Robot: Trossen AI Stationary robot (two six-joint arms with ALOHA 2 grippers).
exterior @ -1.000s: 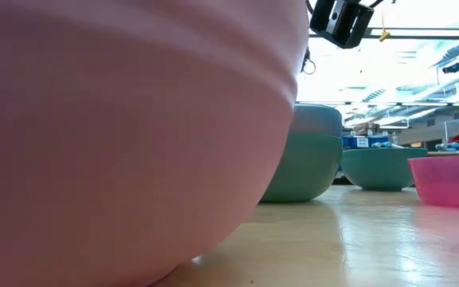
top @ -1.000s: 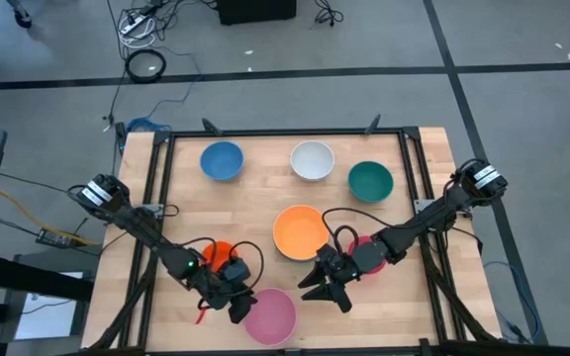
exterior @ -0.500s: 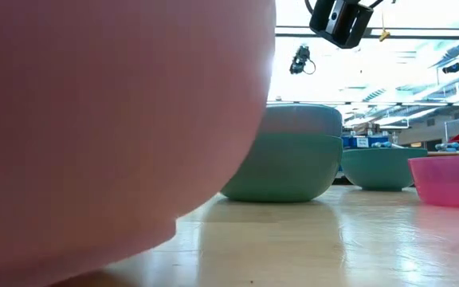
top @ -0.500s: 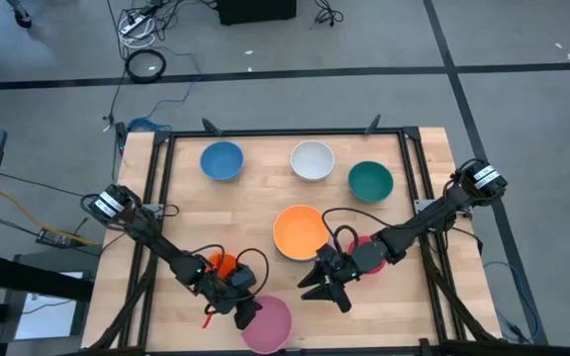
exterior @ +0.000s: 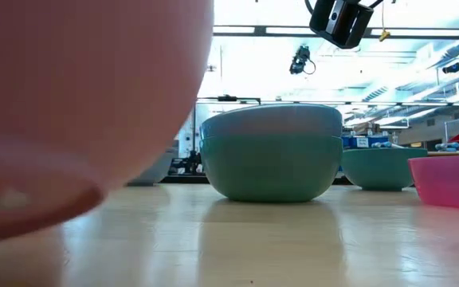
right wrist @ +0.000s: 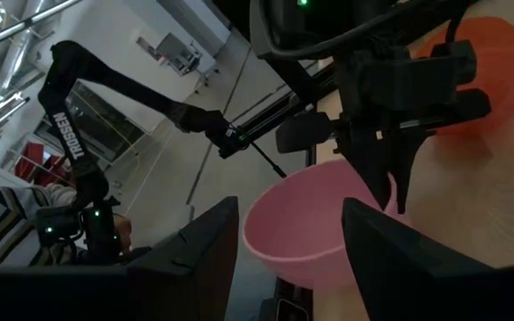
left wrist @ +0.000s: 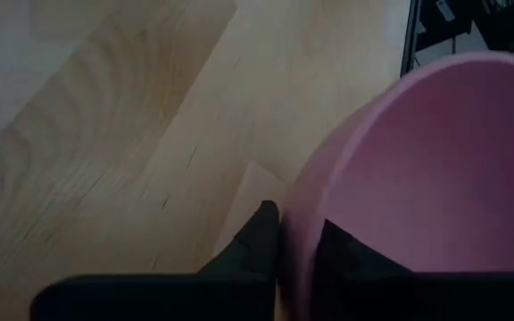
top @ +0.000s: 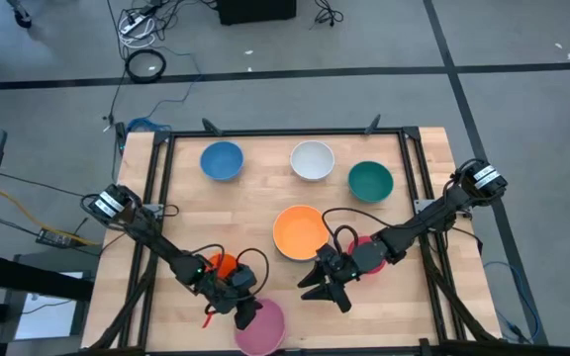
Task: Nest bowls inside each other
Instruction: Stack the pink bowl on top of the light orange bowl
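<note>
Our left gripper [left wrist: 294,259] sits at the near edge of the bench [top: 255,213], its fingers [left wrist: 255,239] straddling the rim of the pale pink bowl [top: 262,325], one inside and one outside, pinching the wall. The bowl looks tilted off the wood. We judge the pinch must sit deep and firm before we carry it towards the orange bowl [top: 300,231]. Our right gripper [top: 327,290] waits just beside, fingers half open, holding nothing.
</note>
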